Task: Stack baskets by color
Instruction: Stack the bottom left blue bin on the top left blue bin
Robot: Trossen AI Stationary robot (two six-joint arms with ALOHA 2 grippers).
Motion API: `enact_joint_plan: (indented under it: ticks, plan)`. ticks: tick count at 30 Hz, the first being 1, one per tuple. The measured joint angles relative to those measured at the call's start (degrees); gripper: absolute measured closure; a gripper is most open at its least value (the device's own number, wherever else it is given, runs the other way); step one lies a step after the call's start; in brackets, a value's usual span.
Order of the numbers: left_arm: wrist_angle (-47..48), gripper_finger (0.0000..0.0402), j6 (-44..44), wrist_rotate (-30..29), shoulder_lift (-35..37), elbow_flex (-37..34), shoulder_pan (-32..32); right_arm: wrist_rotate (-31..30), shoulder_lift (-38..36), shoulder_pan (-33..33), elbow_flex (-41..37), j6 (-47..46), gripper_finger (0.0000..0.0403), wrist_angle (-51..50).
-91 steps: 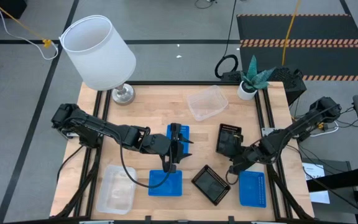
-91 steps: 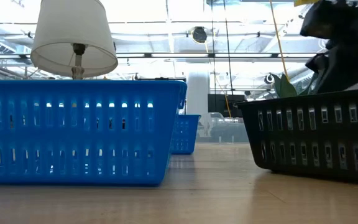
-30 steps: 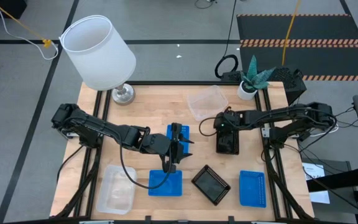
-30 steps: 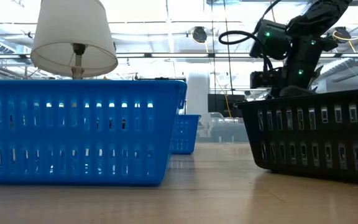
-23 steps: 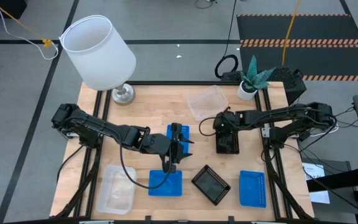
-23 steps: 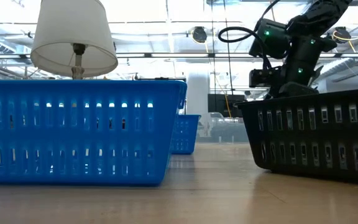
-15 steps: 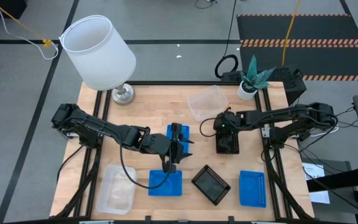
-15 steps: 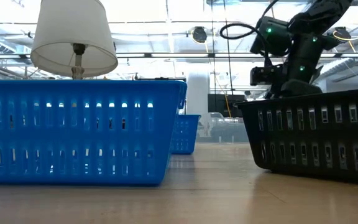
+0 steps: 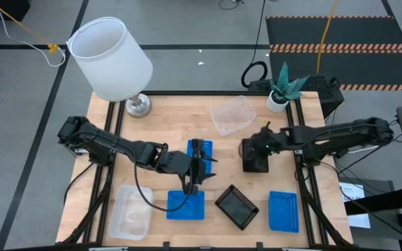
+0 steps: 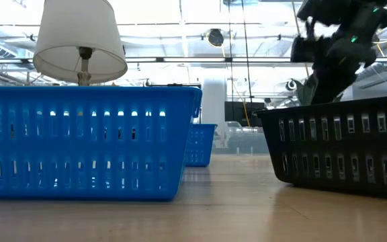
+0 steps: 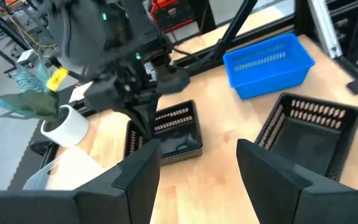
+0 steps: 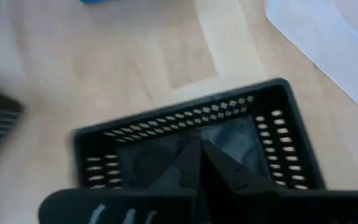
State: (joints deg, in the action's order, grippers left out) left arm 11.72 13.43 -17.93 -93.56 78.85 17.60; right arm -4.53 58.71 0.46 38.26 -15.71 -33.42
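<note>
My right gripper (image 12: 199,149) is shut and hangs above the inside of a black basket (image 9: 255,162) at the table's middle right, clear of it. My left gripper (image 11: 197,149) stands open above the table's middle with nothing between its fingers. In the high view it (image 9: 201,166) is over a blue basket (image 9: 202,148). A second blue basket (image 9: 187,203) rests just nearer. Another black basket (image 9: 237,206) and a third blue one (image 9: 283,210) lie near the front edge. Clear baskets sit at the far middle (image 9: 232,115) and the near left (image 9: 132,213).
A white lamp (image 9: 110,59) stands at the far left corner and a small potted plant (image 9: 281,87) at the far right. Bare wood lies between the lamp and the blue baskets. Dark frame rails run along the table's edges.
My right gripper has moved a little toward the table's far edge. Its arm has swung with it. The baskets and my left gripper have stayed where they were.
</note>
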Motion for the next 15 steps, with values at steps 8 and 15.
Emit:
enact_joint_plan:
  ticks: [8, 15]
  plan:
    - [-2.88, 0.0188, 0.13, -0.42, -0.57, 0.00, 3.75, -4.99, -6.62, 11.12, 2.01, -8.51, 0.0399, 0.97]
    - [-2.90, 0.0188, -2.81, -6.11, -0.63, 0.00, 7.25, -13.49, -5.85, 23.27, 6.02, -12.20, 0.0399, 2.50]
